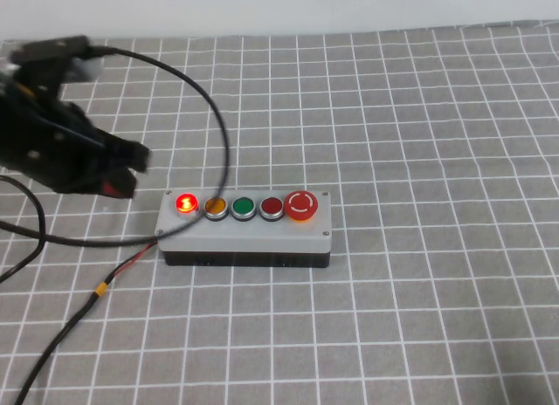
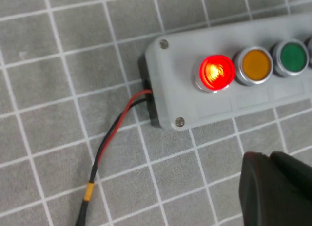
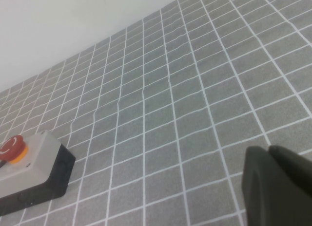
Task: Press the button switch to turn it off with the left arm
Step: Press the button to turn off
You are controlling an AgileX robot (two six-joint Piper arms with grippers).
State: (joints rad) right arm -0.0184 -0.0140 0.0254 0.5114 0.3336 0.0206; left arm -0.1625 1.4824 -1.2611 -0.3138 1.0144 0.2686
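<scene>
The button switch [image 1: 186, 203] glows bright red at the left end of the grey five-button box [image 1: 244, 236]. In the left wrist view the button switch [image 2: 216, 72] is lit, on the box [image 2: 204, 106]. My left gripper [image 1: 131, 165] is black with a red patch; it hovers left of the box, a little above the table, apart from the button. Its tips [image 2: 265, 155] are shut and empty. My right gripper [image 3: 267, 149] is shut and empty over bare cloth, away from the box [image 3: 29, 172]; it is out of the high view.
Along the box, after the lit one, sit orange [image 1: 216, 206], green [image 1: 243, 206], dark red [image 1: 272, 206] and mushroom [image 1: 301, 205] buttons. A thick black cable [image 1: 218, 134] arcs over the box's left end. A red-black wire [image 1: 122, 270] leaves the box. Grey checked cloth covers the table.
</scene>
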